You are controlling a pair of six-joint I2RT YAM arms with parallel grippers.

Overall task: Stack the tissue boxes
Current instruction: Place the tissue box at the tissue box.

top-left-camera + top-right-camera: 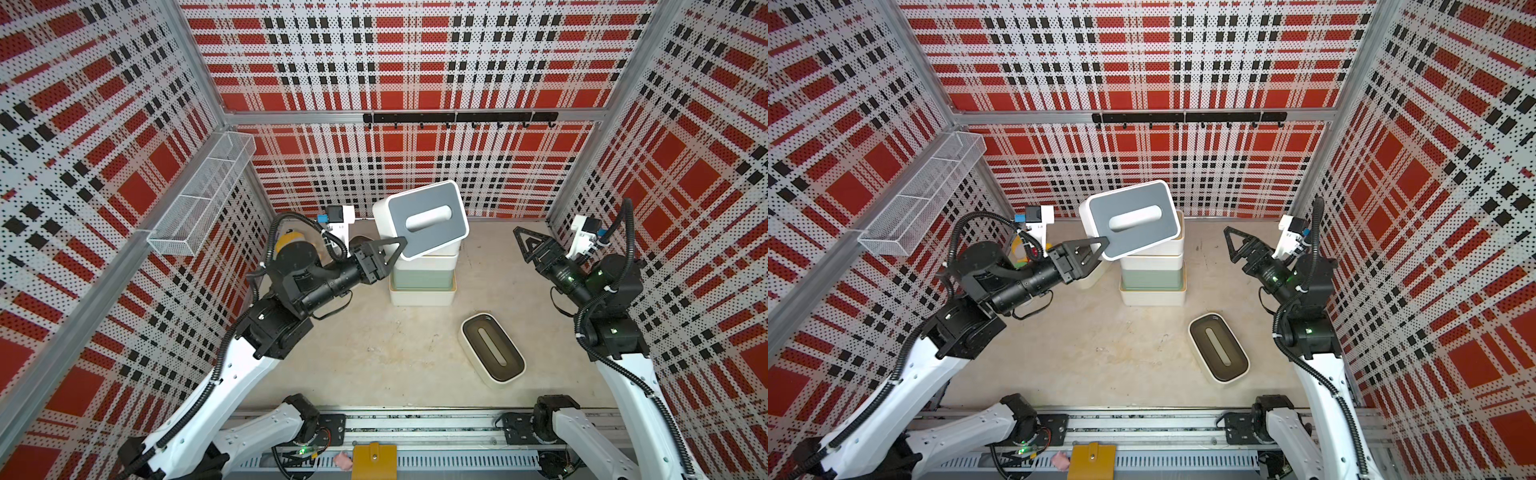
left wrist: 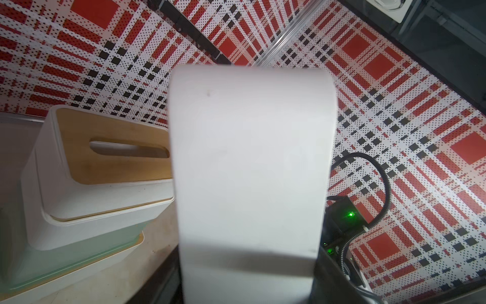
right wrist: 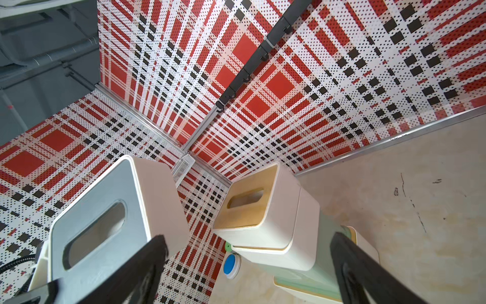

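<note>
The beige worktop is stained and scuffed. At its far middle a tan-rimmed white tissue box sits flat, with other boxes stacked on it. Near right, well apart, an olive-lidded tissue box lies askew. A yellow plush toy shows far left, partly hidden.

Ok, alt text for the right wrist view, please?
A grey-lidded tissue box hangs tilted beside a stack topped by a wood-lidded tissue box, with a mint-green box lower down. The right tool's black fingers stand open and empty in the foreground; a blue disc lies by the stack.
</note>
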